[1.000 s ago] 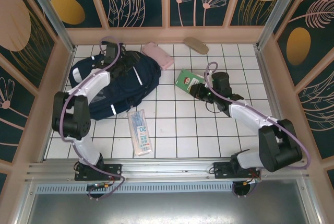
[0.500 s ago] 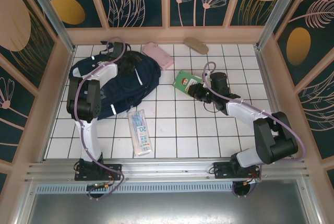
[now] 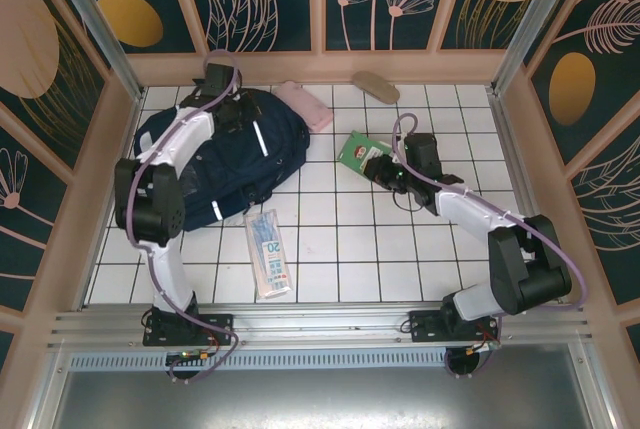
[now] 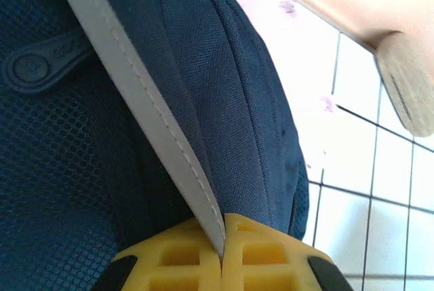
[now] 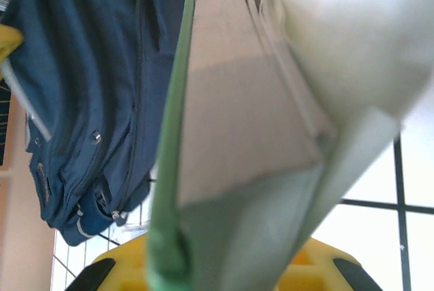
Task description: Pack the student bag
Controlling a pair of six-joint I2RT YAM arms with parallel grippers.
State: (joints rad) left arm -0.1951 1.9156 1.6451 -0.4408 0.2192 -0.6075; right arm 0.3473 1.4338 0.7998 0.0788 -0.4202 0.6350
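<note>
Broadly, the student bag (image 3: 215,174) is being shown lying at the far left of the tabletop (image 3: 400,249), its long axis running from near-left to far-right. A green packet (image 3: 355,152) is being held just right of the bag's far end, apart from it, with the right gripper (image 3: 385,171) clamped on it. At that far end the left gripper (image 3: 238,111), the nearer one, is being pressed together on the bag's white strip (image 4: 135,101). The packet's way in is judged to lie leftward.
</note>
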